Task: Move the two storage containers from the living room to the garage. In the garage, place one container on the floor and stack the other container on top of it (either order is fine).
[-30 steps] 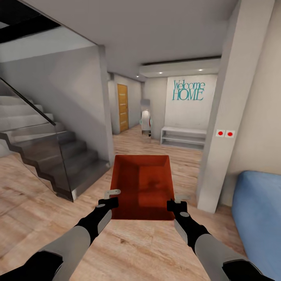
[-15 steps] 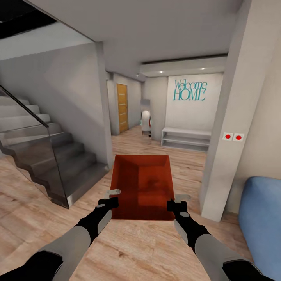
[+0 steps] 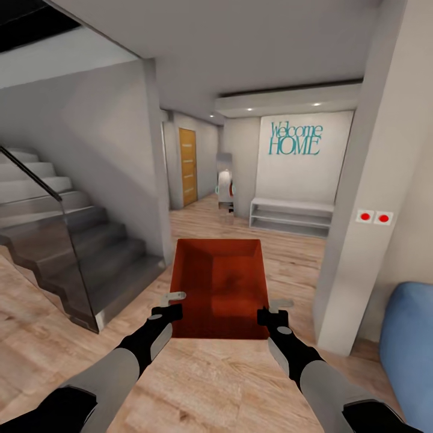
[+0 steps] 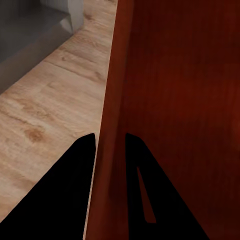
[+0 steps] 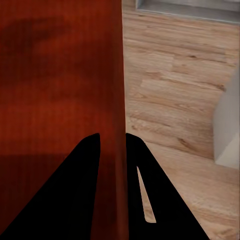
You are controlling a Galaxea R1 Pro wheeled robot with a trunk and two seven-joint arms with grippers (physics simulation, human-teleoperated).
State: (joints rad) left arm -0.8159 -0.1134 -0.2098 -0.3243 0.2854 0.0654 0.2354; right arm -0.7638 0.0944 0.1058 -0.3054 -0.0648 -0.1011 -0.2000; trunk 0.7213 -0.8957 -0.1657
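I hold one red-orange storage container [image 3: 219,288] level in front of me, above the light wood-plank floor. My left gripper [image 3: 174,304] is shut on its left wall [image 4: 111,150], one finger inside and one outside. On the opposite wall [image 5: 114,150] my right gripper [image 3: 270,310] is shut the same way. The container is open-topped and looks empty inside. The garage is out of view.
A grey staircase [image 3: 72,240] with a glass side panel rises at the left. A white pillar [image 3: 367,210] with two red buttons stands close on the right, with a blue sofa [image 3: 409,343] beyond it. Ahead, a hallway leads to a wooden door [image 3: 187,166] and a low white shelf [image 3: 291,216].
The whole view has shifted: the staircase, pillar and sofa slide outward and the hallway looms nearer, so I am moving forward. The container and both grippers keep their places in view.
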